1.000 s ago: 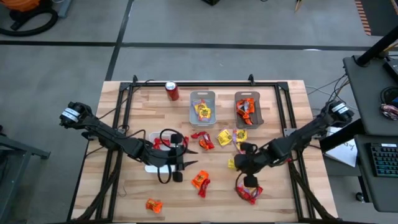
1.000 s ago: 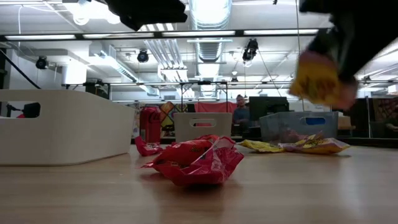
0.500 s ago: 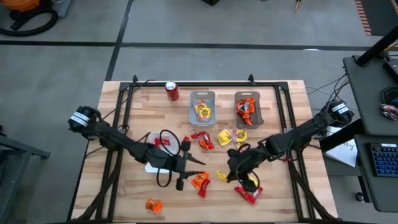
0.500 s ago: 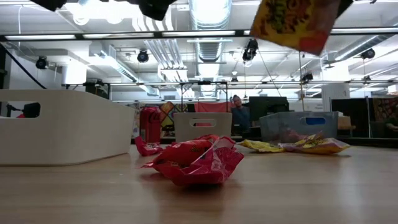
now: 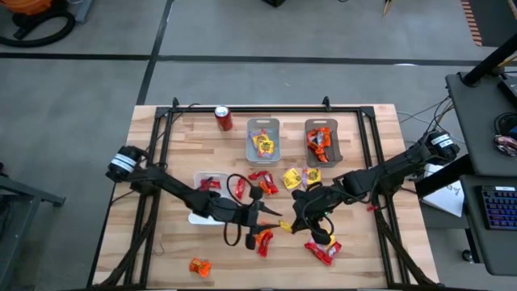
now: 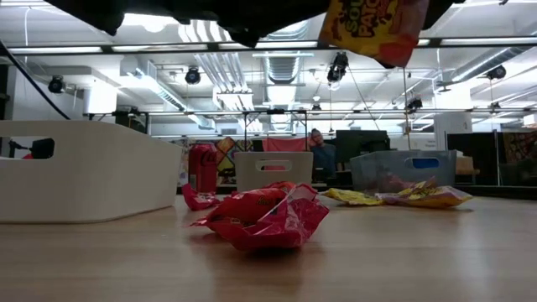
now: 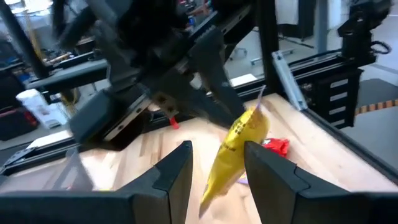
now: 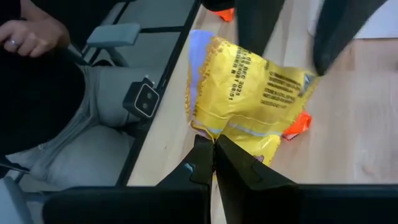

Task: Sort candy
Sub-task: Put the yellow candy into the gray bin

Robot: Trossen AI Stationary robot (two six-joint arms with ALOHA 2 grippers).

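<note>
I judge the sort well under way but not finished. Seen from above, the clear bin (image 5: 262,138) at 12 o'clock holds yellow packets, the grey bin (image 5: 323,142) at 1 o'clock holds orange ones, and the white tray (image 5: 199,217) at 9 o'clock holds red ones. Still loose on the wooden slatted table (image 5: 363,259): crinkly red packets (image 5: 262,183) and yellow packets (image 5: 300,178) near the centre, an orange packet (image 5: 199,266) at 7 o'clock, a red one (image 5: 323,251) at 5 o'clock.

My right gripper (image 8: 211,163) is clamped on a yellow crinkly candy packet (image 8: 249,102), lifted clear of the table at centre. My left gripper (image 7: 217,163) hangs just beside it, fingers apart with the packet between them; whether they touch it I cannot tell.

A red soda can (image 5: 224,118) stands at 11 o'clock. Beyond the table, the low view shows an open workshop with ceiling lights and a seated person (image 6: 320,151) far off
</note>
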